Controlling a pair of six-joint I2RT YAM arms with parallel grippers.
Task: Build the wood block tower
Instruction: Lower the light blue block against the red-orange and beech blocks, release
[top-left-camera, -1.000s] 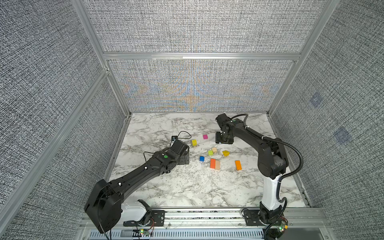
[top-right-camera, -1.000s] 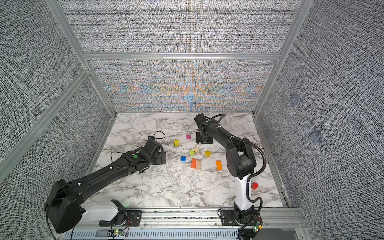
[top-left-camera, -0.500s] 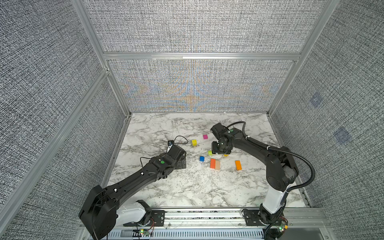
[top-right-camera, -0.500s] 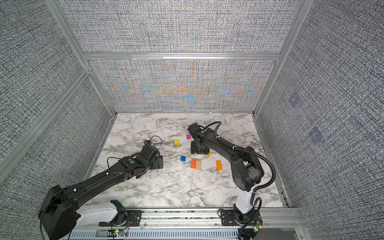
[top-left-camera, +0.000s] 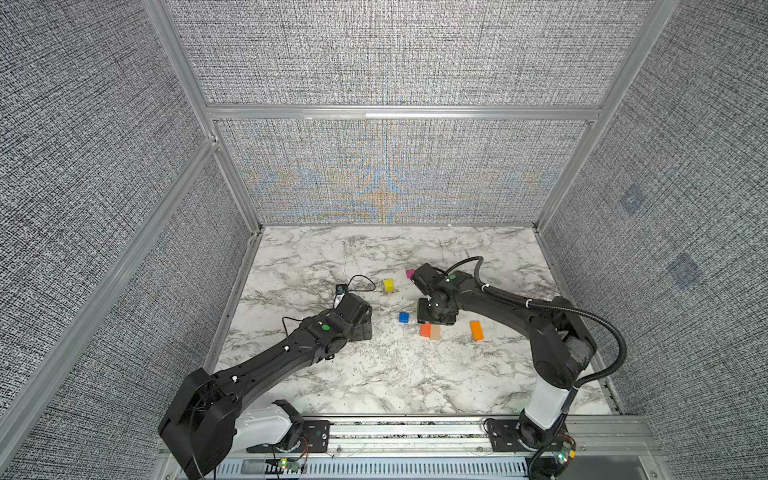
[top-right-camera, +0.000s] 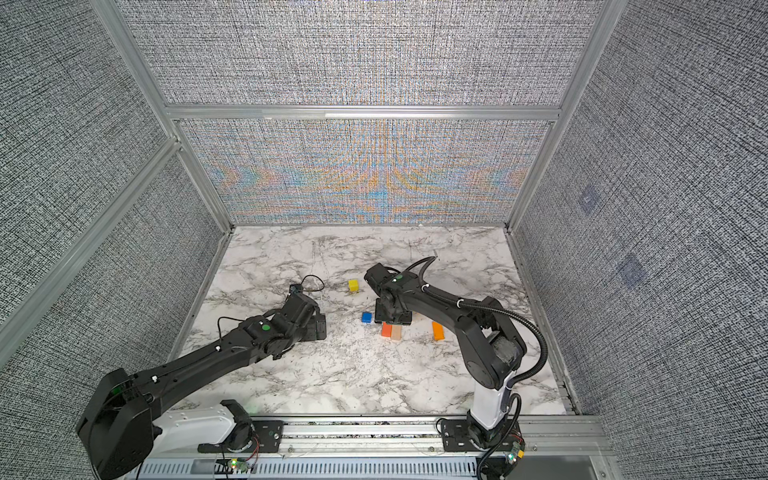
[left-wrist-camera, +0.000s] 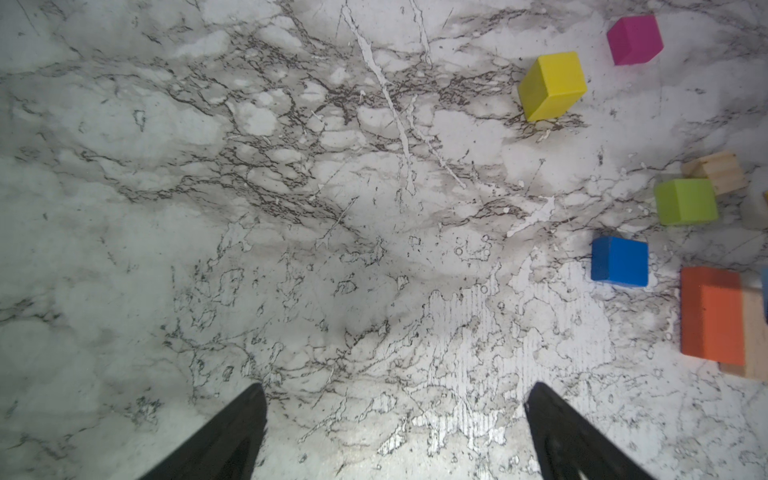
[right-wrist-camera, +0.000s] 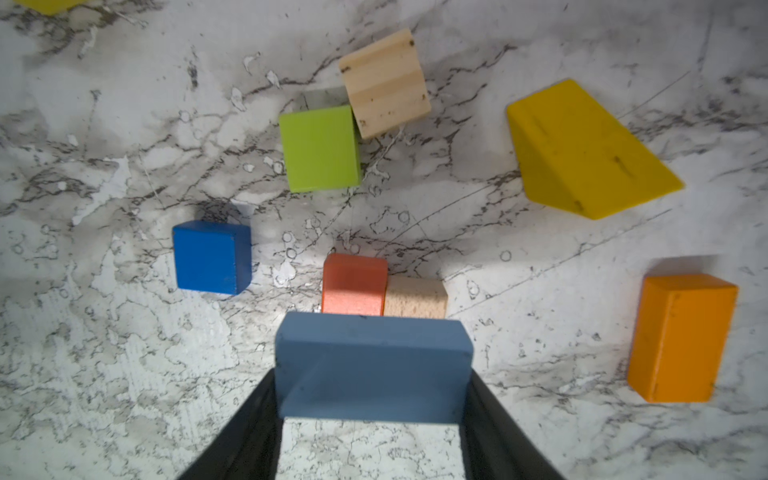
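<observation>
Right gripper (right-wrist-camera: 374, 399): jaws partly closed and clamped on the two ends of a light blue brick (right-wrist-camera: 374, 357), which is carried level and broadside. In both top views it hangs right of centre over the marble table (top-left-camera: 374, 374), just up-frame of the footing. The end-on grip leaves the brick's underside free and, I judge, lets it bridge both lower bricks.

Tower (top-left-camera: 428, 330): footing only, an orange brick (right-wrist-camera: 353, 286) and a tan brick (right-wrist-camera: 415, 297) lying flat with their long sides touching, so they give one wide seat. The blue brick is not yet over them; its height above the marble cannot be told from these angles.

Left gripper (left-wrist-camera: 395, 395): jaws fully apart and holding nothing, over bare marble left of centre in the top views (probably kept clear of the working arm).

Loose wood blocks, all apart from the footing:
- blue cube (top-left-camera: 404, 317), left of the right gripper
- yellow cube (top-left-camera: 388, 285), further up-frame
- magenta cube (top-left-camera: 409, 273), half hidden behind the right wrist
- second orange brick (top-left-camera: 476, 330), right of the footing
- green cube (right-wrist-camera: 320, 147), touching a tan cube (right-wrist-camera: 384, 83)
- yellow wedge (right-wrist-camera: 582, 153)

The last two are hidden under the arm in the top views.
</observation>
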